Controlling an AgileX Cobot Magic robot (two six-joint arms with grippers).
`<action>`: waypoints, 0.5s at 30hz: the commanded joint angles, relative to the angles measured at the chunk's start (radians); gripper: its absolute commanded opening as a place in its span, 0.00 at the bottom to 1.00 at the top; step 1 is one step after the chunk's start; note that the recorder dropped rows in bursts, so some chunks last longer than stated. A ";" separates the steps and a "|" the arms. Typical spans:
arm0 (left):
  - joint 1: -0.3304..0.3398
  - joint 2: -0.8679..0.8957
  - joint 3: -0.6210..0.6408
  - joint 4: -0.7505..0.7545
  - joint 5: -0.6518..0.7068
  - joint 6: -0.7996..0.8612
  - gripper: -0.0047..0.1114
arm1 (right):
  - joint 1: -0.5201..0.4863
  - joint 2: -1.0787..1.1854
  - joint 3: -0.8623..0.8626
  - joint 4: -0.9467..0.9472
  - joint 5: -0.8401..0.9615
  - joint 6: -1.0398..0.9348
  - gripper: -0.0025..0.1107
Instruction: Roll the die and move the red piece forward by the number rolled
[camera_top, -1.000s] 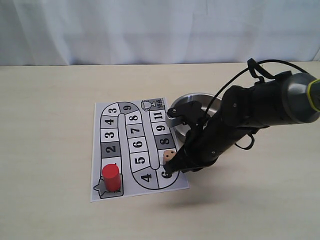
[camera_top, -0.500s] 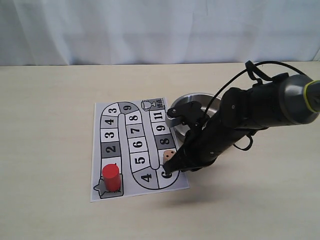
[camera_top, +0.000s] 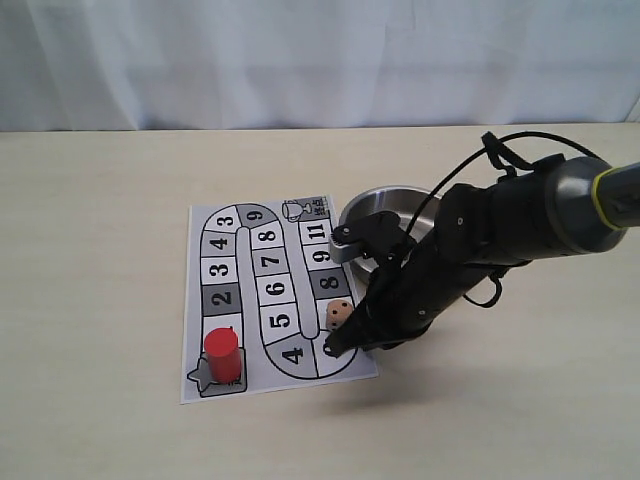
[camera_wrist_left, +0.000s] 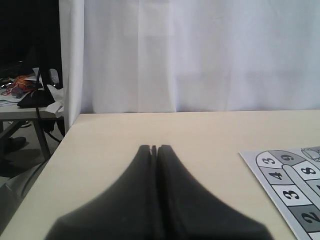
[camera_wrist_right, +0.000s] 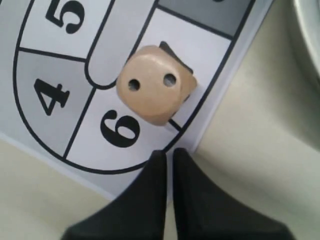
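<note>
The die lies on the board near the square marked 6; in the right wrist view the die shows two pips on top. My right gripper is shut and empty, its tips just short of the die at the board's edge, not touching it. The red piece stands upright on the star square at the board's near left corner. In the left wrist view my left gripper is shut and empty over bare table, far from the board.
A metal bowl sits on the table just right of the board, partly covered by my right arm; its rim shows in the right wrist view. A white curtain hangs behind the table.
My right gripper has come down a little beside the die. The die and the red piece have stayed where they were.
</note>
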 joint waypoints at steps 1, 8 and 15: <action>0.000 -0.001 -0.005 -0.002 -0.010 -0.002 0.04 | 0.000 -0.003 0.005 0.003 -0.004 -0.009 0.06; 0.000 -0.001 -0.005 -0.002 -0.010 -0.002 0.04 | 0.000 -0.003 -0.023 -0.012 0.066 -0.009 0.19; 0.000 -0.001 -0.005 0.000 -0.012 -0.002 0.04 | 0.000 -0.018 -0.095 -0.005 0.204 -0.009 0.48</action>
